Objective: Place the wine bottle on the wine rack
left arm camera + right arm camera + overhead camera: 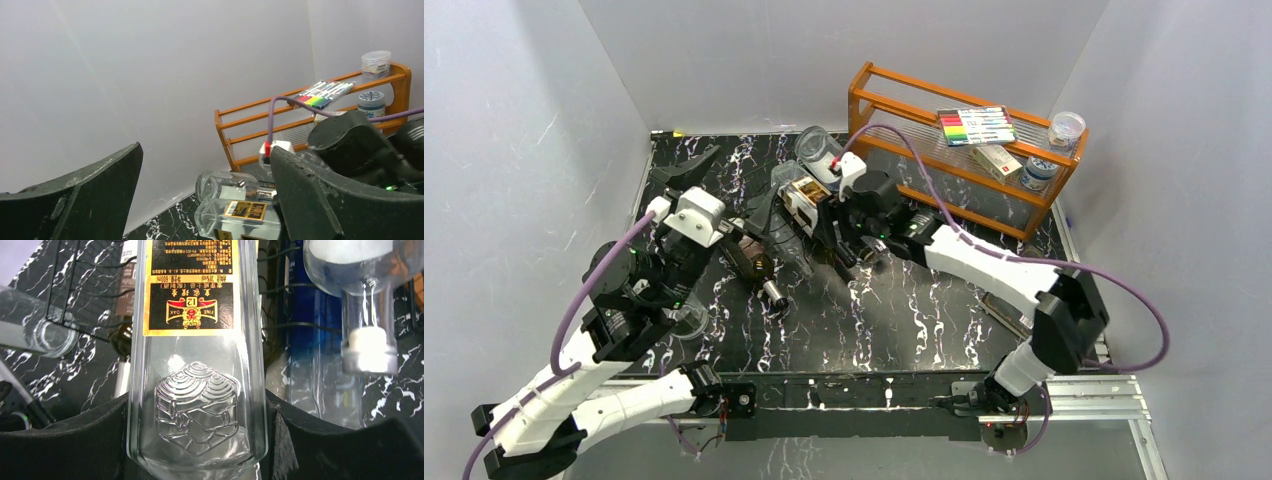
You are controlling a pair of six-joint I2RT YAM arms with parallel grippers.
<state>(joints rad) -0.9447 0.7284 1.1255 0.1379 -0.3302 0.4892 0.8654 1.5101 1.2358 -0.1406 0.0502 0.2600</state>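
Clear glass, square-sided: the wine bottle [195, 365] lies on its side over the black wire of the wine rack [82, 290], toward the back-middle of the table [904, 320]. You have it in the right gripper [197, 435], whose jaws stand partly apart and press the bottle's two flat sides near what looks like its shoulder. Its long axis runs straight out from that claw, away from the wrist, so your coming move is likely a matter of lowering or letting go along that line; whether it sits in a cradle yet cannot be told. The gold-and-black label [189, 295], upside down in the right wrist view, reads "FINE OAK" around a "12"; the small print is too fine to read. A blue bottle [305, 340] lies just beside it. The left gripper [205, 150] is the farther one, spread wide and empty
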